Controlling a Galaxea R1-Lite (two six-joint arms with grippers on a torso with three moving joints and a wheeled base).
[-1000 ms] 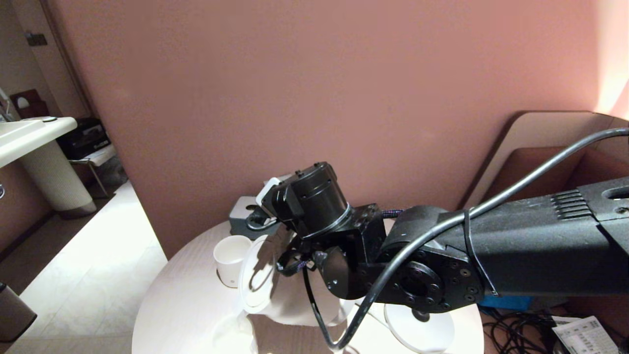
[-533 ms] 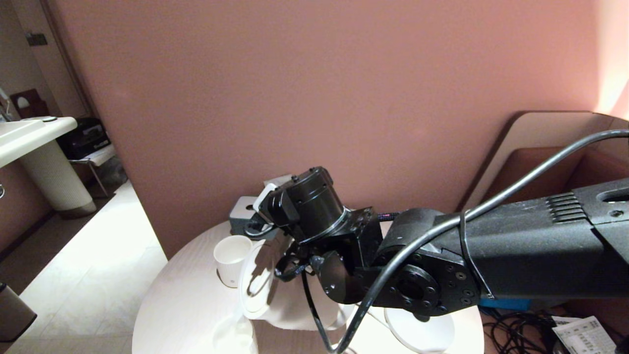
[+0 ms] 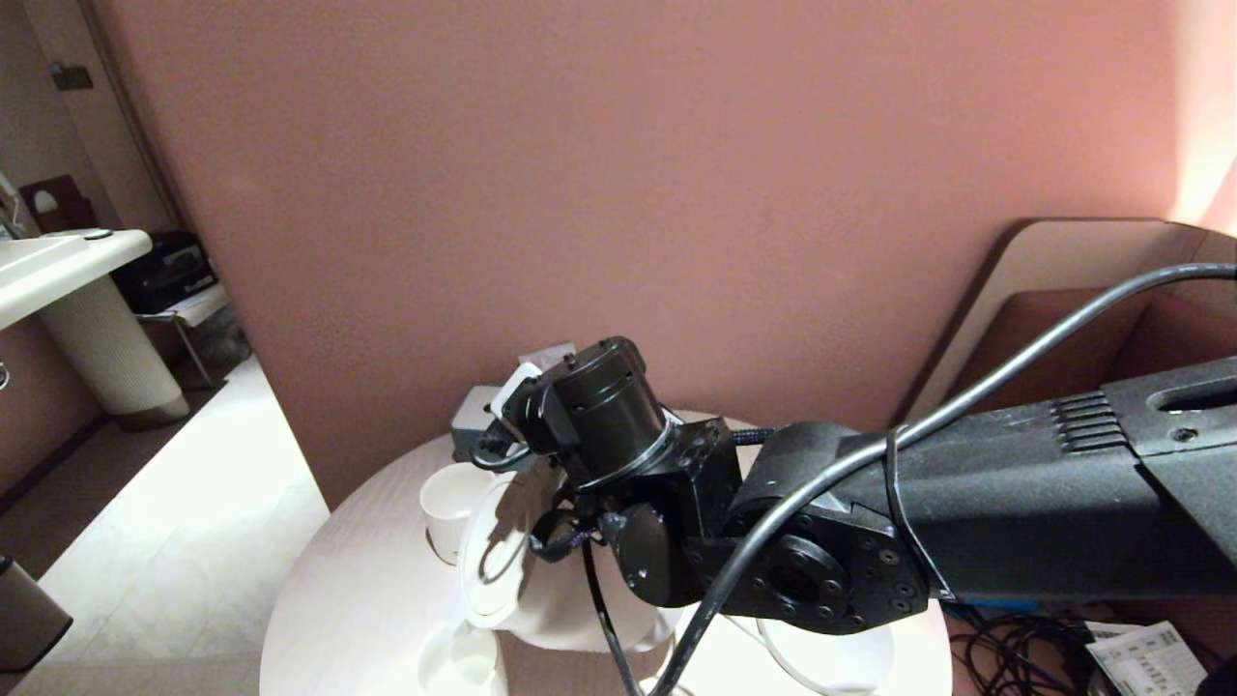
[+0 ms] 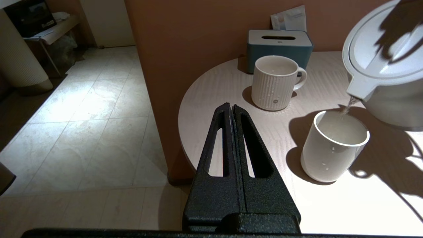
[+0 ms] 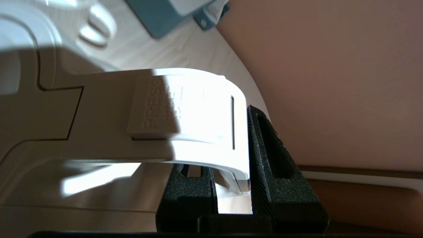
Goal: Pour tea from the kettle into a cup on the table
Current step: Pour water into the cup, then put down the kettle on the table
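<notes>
Overhead, right fingers clamp the kettle; left fingers pressed together beside the table.

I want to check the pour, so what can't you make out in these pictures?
- Tea level in the cup: left wrist view looks from the side; its wall hides the bottom. Head view crops the cup at the lower edge.
- Kettle body and handle: cut off by the left wrist view's edge; in the head view the right arm covers them.
- Right gripper: only the wrist view shows its fingers on the handle.
- Left gripper: absent from the head view.
</notes>
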